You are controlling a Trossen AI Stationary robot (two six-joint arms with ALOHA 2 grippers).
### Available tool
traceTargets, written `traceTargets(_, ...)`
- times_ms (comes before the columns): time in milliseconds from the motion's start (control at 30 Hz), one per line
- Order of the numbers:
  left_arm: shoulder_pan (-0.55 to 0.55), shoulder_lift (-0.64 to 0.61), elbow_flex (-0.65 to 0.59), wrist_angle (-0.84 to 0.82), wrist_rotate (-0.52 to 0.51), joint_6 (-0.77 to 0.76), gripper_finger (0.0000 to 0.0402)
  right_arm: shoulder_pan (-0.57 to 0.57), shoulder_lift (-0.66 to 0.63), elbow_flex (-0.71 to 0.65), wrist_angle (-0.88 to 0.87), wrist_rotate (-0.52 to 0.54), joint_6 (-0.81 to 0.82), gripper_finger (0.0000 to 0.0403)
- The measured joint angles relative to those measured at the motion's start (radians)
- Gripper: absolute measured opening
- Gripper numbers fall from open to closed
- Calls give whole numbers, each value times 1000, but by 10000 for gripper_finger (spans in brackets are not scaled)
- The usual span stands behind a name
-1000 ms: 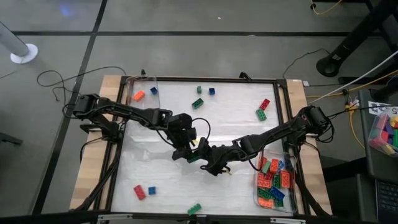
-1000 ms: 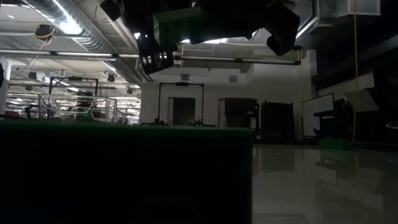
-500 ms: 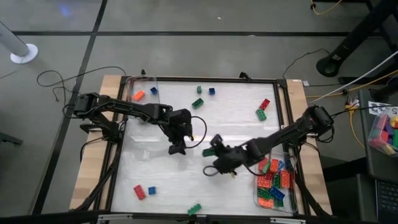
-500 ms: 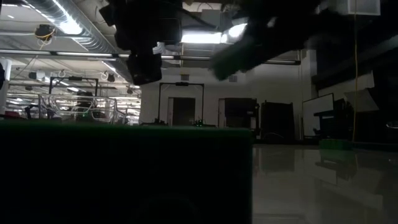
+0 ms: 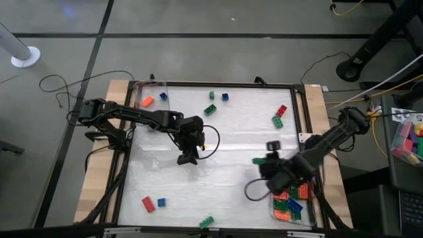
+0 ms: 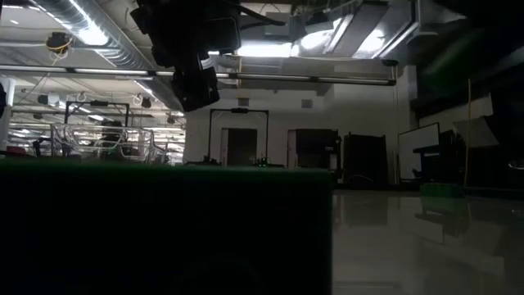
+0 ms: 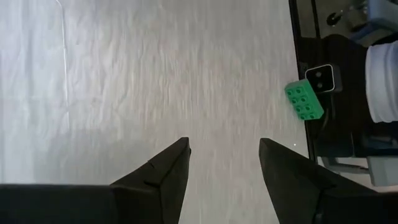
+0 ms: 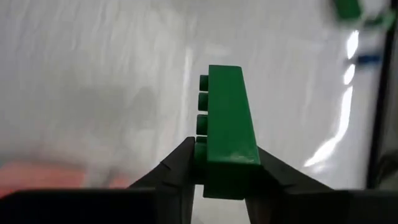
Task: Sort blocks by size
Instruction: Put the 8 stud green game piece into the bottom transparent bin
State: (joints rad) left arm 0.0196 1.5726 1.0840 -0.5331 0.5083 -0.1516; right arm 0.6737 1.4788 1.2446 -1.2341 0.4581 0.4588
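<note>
1. The left arm reaches from the table's left edge toward the middle; the left gripper (image 5: 186, 158) points down over the table, its fingers (image 7: 163, 171) spread apart with nothing between them.
2. The right arm bends in from the right edge; the right gripper (image 8: 224, 163) is clamped on a green brick (image 8: 229, 134).

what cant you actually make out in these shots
- Low view: the table is blocked by a dark wall against the lens; a green block shows at the right.
- High view: the blocks in the clear tray are partly covered by the right arm, so no count.
- High view: the right tool is blurred; only the right wrist view shows its green block clearly.
- Left wrist view: the left tool is open and empty.
</note>
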Motion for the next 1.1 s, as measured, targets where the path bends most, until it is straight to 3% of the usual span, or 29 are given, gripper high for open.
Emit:
traceTargets(233, 0, 0, 0, 0, -6, 3, 182, 153, -23, 0, -252, -180, 451, 112)
traceTargets(333, 0, 0, 0, 0, -13, 7, 182, 214, -23, 0, -259, -281, 571, 113)
traceTargets(467, 0, 0, 0, 0, -55, 13, 182, 276, -23, 0, -234, -344, 663, 114)
traceTargets(700, 0, 0, -1, 0, -90, 14, 182, 316, -23, 0, -183, -350, 774, 115)
traceTargets(1100, 0, 0, -1, 0, -94, 2, 182, 314, -23, 0, -173, -367, 813, 115)
